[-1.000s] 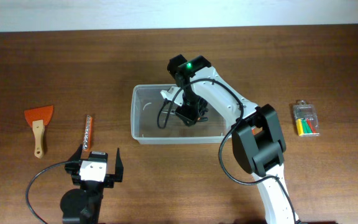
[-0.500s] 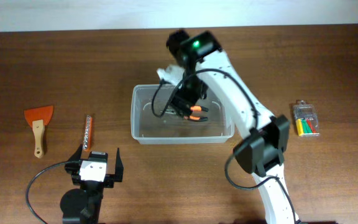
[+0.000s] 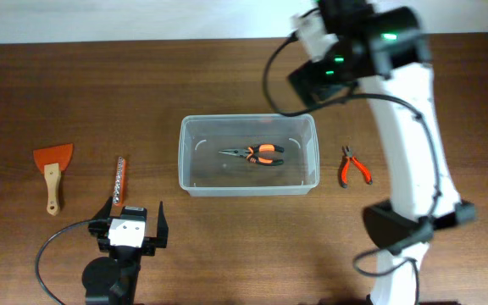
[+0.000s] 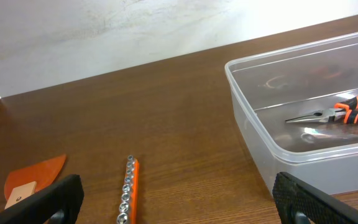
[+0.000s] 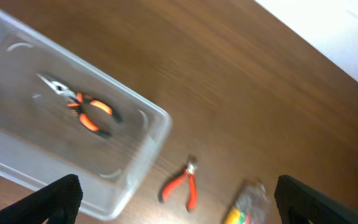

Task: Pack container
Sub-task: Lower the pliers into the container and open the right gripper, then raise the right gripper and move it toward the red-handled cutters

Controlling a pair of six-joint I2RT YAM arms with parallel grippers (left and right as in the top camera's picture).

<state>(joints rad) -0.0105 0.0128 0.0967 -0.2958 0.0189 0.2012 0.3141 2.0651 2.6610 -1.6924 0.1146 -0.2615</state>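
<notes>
Up and away goes the right gripper [image 5: 176,199] since a second ago. Its fingers are wide apart and hold nothing. The container [image 3: 189,169] sits in the middle of the table [image 3: 74,85] with orange pliers [image 3: 257,153] inside. Red cutters [image 3: 353,167] lie near it. The left gripper [image 4: 179,202] is spread wide too.

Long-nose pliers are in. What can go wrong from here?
1. Red cutters lie close beside the container wall; a grasp there may bump and shift it.
2. Right wrist view is motion-blurred, so aiming may be off.
3. The right arm hides the case overhead.
</notes>
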